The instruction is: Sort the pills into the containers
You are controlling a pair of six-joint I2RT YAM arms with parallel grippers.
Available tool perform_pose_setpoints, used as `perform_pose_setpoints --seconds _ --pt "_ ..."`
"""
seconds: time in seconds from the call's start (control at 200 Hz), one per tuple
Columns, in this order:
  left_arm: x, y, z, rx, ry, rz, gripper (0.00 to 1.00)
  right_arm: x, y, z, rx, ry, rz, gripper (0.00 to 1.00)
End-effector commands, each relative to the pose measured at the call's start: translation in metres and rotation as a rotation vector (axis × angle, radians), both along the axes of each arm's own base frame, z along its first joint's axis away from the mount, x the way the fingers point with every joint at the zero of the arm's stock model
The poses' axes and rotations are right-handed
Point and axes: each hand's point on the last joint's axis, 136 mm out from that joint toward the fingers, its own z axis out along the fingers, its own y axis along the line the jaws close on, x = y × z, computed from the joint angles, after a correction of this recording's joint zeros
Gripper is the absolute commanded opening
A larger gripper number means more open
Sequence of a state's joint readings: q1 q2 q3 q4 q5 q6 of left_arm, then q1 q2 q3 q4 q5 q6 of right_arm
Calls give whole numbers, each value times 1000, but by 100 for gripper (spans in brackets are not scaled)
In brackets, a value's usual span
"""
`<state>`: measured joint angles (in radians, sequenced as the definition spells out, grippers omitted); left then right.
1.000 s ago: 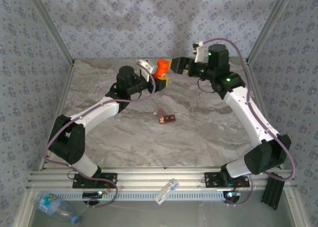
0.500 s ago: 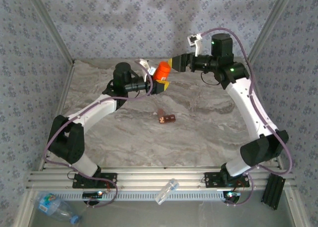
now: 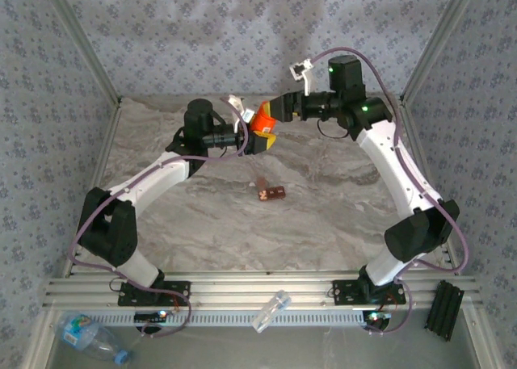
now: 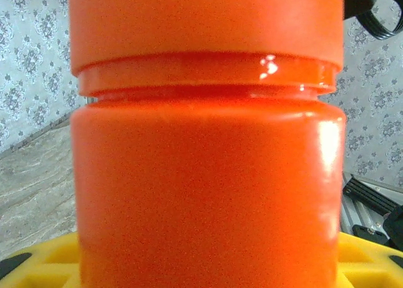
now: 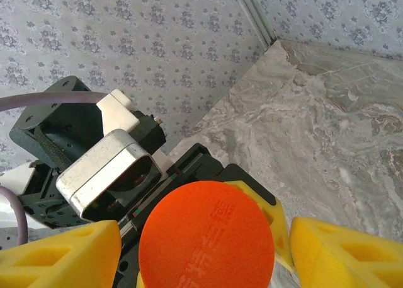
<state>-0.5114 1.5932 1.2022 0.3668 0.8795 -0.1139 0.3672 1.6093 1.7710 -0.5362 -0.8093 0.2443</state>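
An orange-red container (image 3: 260,120) with its cap on is held above the back of the table, and my left gripper (image 3: 257,133) is shut on its body. Seen from the left wrist, the container (image 4: 208,174) stands very close with yellow fingertips (image 4: 38,269) on either side of its body. My right gripper (image 3: 279,109) is at the cap from the right. Looking down from the right wrist, the round cap (image 5: 206,234) sits between the yellow fingers (image 5: 60,256) of the right gripper (image 5: 204,259), with a narrow gap on each side, so the jaws are open. A small brown bottle lies mid-table.
A clear water bottle (image 3: 89,334) and a small clear vial (image 3: 271,311) lie by the front rail. A black block (image 3: 444,304) stands at the front right. Metal frame posts (image 3: 81,54) and patterned walls close in the marble table (image 3: 323,215).
My right gripper has moved left onto the container's cap and its jaws have narrowed around it. The left gripper keeps hold of the container, shifted slightly.
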Motion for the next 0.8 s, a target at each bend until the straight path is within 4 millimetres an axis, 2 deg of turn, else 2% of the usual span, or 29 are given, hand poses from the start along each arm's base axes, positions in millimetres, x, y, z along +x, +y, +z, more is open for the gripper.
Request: perform_pose_setpoints --seconds 0.0,0.195,0.275,0.46,0.61,0.795 --pt "-4 -2 24 -31 -60 -35 0 -4 5 4 1 -12 37 69" --pt "-4 -2 26 -32 -65 -33 0 -7 8 -2 -7 5 52 58" --pt "-4 -2 27 -31 -67 -32 0 -10 11 -7 -13 16 56 50" --pt "2 -2 29 -31 -78 10 0 -7 17 -20 -27 46 -9 40" --pt "16 1 32 -36 -131 160 0 5 26 -47 -58 120 -174 40" --pt "19 -9 26 15 -225 295 0 17 42 -68 -58 227 -352 39"
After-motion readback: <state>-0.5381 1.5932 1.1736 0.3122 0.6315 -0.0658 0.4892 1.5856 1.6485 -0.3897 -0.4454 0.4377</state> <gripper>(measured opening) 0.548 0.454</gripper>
